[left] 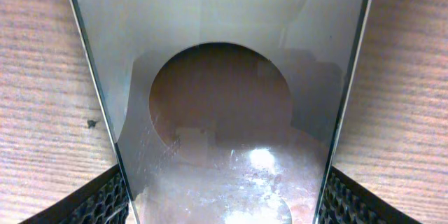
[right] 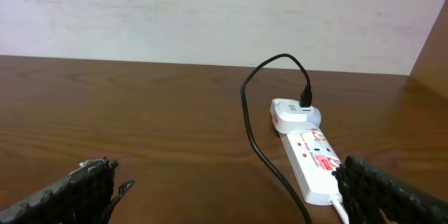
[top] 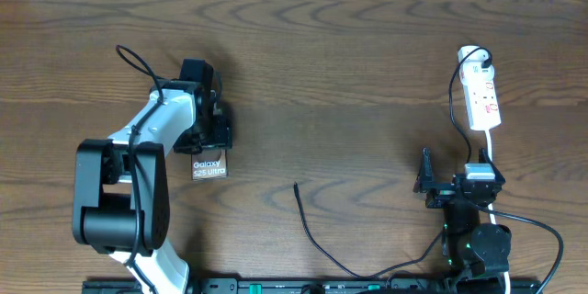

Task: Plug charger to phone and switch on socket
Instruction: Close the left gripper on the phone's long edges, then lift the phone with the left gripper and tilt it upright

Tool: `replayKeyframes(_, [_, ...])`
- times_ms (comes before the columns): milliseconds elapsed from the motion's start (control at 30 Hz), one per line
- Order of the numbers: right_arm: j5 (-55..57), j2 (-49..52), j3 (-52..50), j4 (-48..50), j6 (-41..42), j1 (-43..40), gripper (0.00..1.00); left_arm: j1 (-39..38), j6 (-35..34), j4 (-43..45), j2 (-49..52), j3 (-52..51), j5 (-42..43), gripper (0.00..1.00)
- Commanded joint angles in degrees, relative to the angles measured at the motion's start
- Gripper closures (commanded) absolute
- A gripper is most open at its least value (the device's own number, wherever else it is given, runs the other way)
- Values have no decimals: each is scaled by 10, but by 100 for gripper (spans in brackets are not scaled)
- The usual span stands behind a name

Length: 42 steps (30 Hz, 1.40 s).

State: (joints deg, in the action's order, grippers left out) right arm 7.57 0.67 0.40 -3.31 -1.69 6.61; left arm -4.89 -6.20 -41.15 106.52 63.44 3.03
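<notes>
Two left gripper (top: 208, 136) fingers (left: 98, 199) clamp phone (top: 209, 167); charger (top: 312, 234) lies apart.

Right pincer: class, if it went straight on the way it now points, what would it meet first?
Probably the charger's black cable, which crosses just ahead, then the white power strip slightly to its right. Depth is hard to judge.

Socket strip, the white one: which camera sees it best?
The right wrist view: the socket sits close, with its red marks and plugged-in charger clear. Overhead shows it small. Left wrist shows the phone instead.
</notes>
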Motion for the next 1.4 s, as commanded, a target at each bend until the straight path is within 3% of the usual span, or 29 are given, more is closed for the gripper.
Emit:
replayKeyframes(0, [9,-4,-1,-2,8,-3,1,1,-1,-17,11,28,-12,92])
replayKeyframes(667, [9,-4,-1,-2,8,-3,1,1,-1,-23,-95,37,14,93])
replayKeyframes(933, [9,-4,-1,-2,8,-3,1,1,-2,-19,-102,37,183,92])
replayKeyframes(1100, [9,-4,-1,-2,8,-3,1,1,-8,0,-102,37,355,93])
replayKeyframes(1233, [9,-4,-1,-2,8,-3,1,1,-81,23,-102,37,430,92])
replayKeyframes(1367, [9,-4,-1,-2,8,-3,1,1,-207,30,-102,37,450,93])
